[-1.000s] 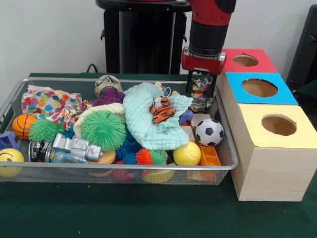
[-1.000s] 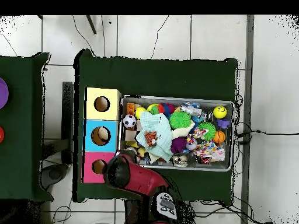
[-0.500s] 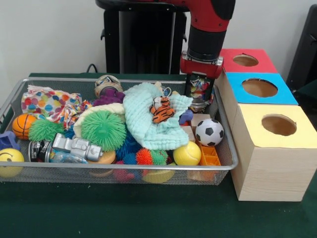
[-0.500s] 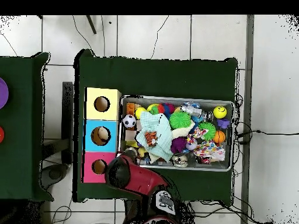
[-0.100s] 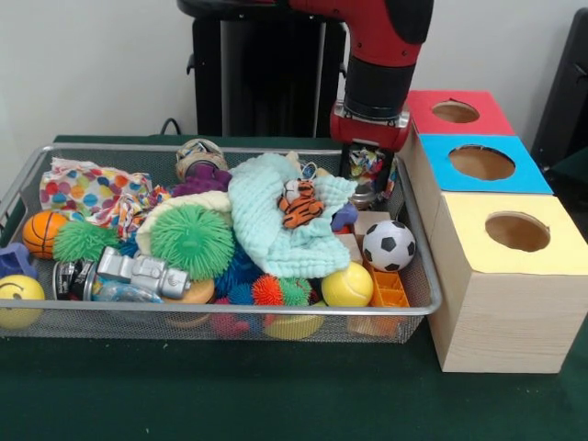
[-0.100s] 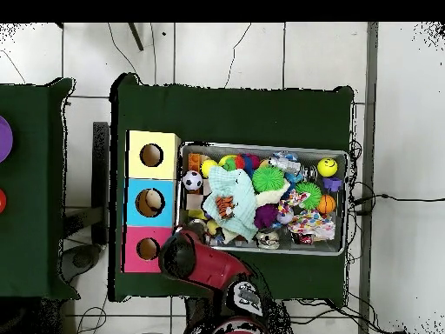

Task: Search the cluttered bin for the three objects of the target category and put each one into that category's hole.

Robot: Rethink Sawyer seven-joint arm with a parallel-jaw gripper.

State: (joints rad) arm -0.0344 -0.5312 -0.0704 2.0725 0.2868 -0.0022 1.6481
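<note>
Nearest the front of the wire bin (image 5: 276, 313) lie the yellow ball (image 5: 346, 286), the smiley ball (image 5: 18, 299) and the silver robot toy (image 5: 138, 272). Behind them come the green spiky ball (image 5: 192, 239), the soccer ball (image 5: 389, 244) and the mint cloth (image 5: 276, 225) with the little tiger toy (image 5: 299, 203) on it. At the bin's far right corner my hand (image 5: 369, 175) hangs just above the clutter, clamped on a small multicoloured cloth piece (image 5: 368, 164) that shows between my two dark fingers (image 5: 347, 165). I cannot tell whether its lower end touches the things beneath.

Beside the bin stand three boxes in a row: yellow box (image 5: 503, 276) nearest, blue box (image 5: 478, 170) behind it, red box (image 5: 457, 112) farthest. In the overhead view my arm covers that corner of the bin, right by the red box (image 6: 143, 250). What the coming move turns on, I judge, is this: all the holes lie off to the side of my hand, across the bin's rim, and the red hole (image 5: 455, 111) is much the closest. Which hole suits this category I cannot tell
</note>
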